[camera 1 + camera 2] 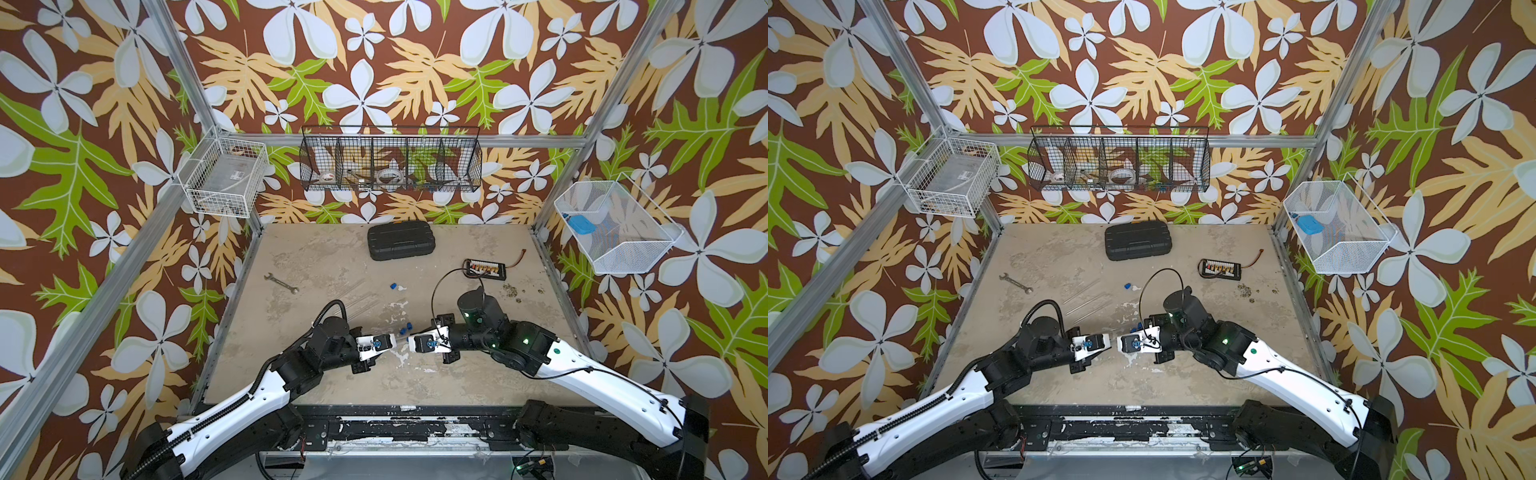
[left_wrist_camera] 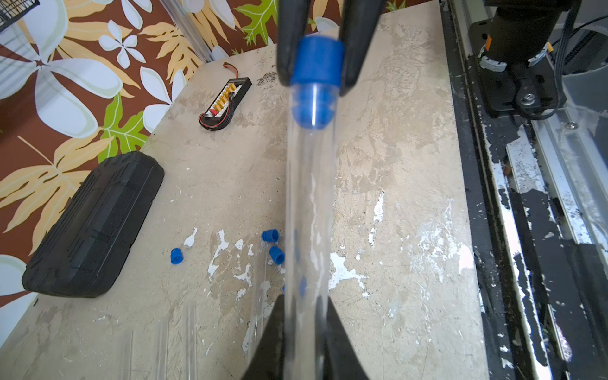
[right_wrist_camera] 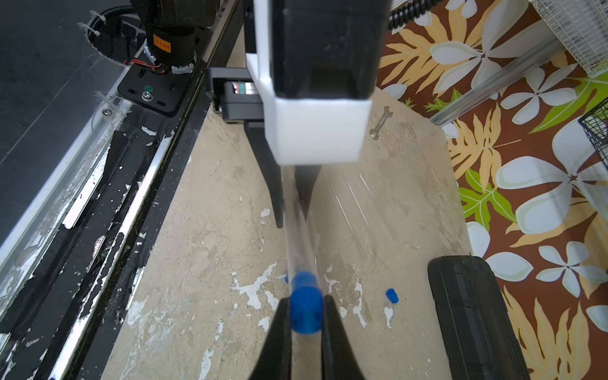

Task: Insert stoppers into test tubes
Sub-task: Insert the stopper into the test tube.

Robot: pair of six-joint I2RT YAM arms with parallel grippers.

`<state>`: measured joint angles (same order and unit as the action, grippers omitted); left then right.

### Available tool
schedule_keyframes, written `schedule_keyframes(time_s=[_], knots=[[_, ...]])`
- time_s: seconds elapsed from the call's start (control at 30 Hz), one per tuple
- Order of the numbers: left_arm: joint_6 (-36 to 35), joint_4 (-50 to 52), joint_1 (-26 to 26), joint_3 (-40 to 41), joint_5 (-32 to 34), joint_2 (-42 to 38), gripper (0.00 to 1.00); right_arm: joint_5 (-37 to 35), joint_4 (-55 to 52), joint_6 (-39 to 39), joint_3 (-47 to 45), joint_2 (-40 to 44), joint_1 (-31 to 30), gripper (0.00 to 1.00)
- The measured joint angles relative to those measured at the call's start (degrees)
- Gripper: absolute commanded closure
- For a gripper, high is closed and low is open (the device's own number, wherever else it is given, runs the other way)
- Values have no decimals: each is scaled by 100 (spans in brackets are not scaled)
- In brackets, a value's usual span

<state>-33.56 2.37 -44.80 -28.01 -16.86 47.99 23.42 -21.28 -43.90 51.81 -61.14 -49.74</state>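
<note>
A clear test tube (image 2: 309, 197) is tilted above the table, and my left gripper (image 2: 304, 302) is shut on its closed end. A bright-blue stopper (image 2: 316, 62) sits partly inside the tube's mouth. My right gripper (image 3: 306, 306) is shut on that stopper's (image 3: 306, 312) cap. In both top views the two grippers (image 1: 395, 338) (image 1: 409, 340) meet tip to tip at mid-table. Loose stoppers (image 2: 270, 235) (image 2: 276, 255) (image 2: 176, 256) lie on the table below. Other test tubes (image 1: 1088, 297) lie side by side left of centre.
A black case (image 1: 401, 241) lies at the back of the table. A grey wrench (image 1: 281, 283) lies back left and a connector board (image 1: 485, 268) back right. Wire baskets hang on the walls; the right one (image 1: 648, 249) holds a flat blue object (image 1: 580, 225).
</note>
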Motion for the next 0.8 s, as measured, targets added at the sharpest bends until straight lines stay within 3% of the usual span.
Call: schedule_keyframes(time_s=[0.8], knots=[[-321, 988, 7, -354, 507, -225, 100, 321, 767, 1388, -221, -282, 24, 91]])
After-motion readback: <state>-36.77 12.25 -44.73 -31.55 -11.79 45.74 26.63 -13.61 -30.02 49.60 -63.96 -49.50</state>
